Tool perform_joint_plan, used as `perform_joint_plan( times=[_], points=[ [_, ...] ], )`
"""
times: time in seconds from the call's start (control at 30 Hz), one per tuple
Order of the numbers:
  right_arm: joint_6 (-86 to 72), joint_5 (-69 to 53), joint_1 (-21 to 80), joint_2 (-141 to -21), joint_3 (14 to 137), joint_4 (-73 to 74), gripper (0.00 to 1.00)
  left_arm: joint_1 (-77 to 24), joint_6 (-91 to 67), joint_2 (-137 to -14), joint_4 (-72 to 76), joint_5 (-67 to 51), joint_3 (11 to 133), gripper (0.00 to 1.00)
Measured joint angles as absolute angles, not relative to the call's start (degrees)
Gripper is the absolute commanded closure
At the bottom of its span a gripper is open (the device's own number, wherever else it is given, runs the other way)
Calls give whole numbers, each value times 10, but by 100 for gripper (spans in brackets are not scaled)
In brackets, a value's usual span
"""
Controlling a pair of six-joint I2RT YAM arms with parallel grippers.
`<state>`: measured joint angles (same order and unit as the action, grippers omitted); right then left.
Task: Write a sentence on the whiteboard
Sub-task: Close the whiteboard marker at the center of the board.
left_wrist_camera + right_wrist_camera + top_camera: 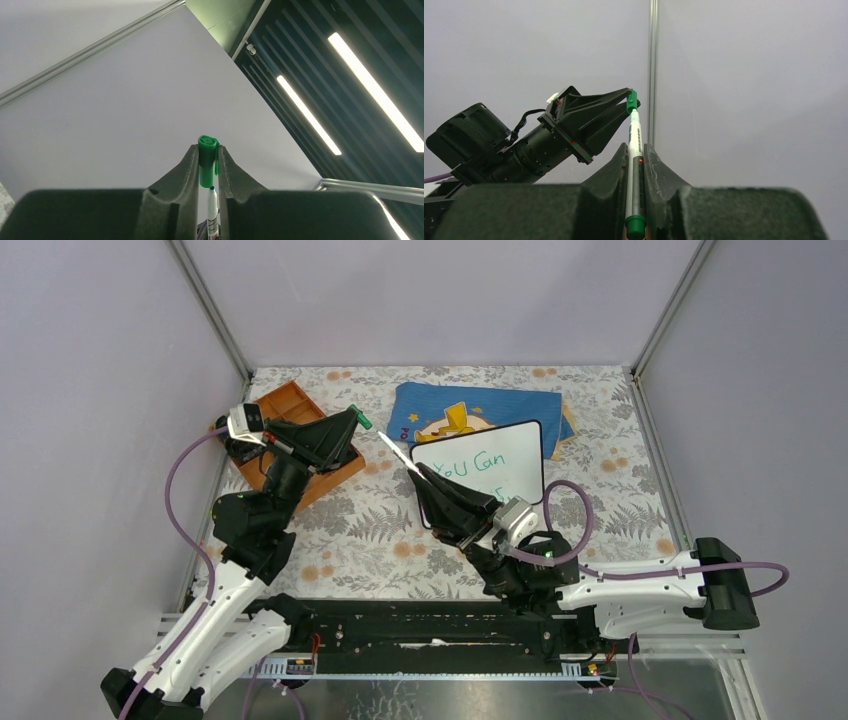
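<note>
My floral table [370, 530] carries an orange tray [285, 402] at its far-left corner. A blue cloth [430, 402] lies along its far edge, with the whiteboard [522, 485] overlapping it.

Top: high, looking down over whole scene. Wrists: close, aimed upward, sharing green cap [207, 161].

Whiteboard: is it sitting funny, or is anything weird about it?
A little. The whiteboard lies crooked, turned at an angle, and its far edge rests on top of the blue cloth, so it overlaps the cartoon picture. Nothing looks spilled or broken.
</note>
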<state>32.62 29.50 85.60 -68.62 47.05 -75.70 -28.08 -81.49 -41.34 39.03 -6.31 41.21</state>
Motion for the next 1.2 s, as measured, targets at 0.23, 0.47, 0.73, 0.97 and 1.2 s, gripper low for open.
perform_joint_plan(
  times=[0.23,0.47,0.73,0.97,1.2],
  points=[
    [313,295,846,-689,478,-751,100,-281,-818,-414,390,-67,412,100],
    [301,295,840,-691,478,-744,100,-281,-818,-413,391,-70,411,100],
    [291,294,840,-692,479,-727,100,-281,-818,-413,390,-70,405,100],
    [286,294,840,-692,480,-724,100,-281,-818,-411,390,-71,404,100],
    [286,294,840,-694,486,-724,100,-281,-818,-411,390,-72,404,100]
  ],
)
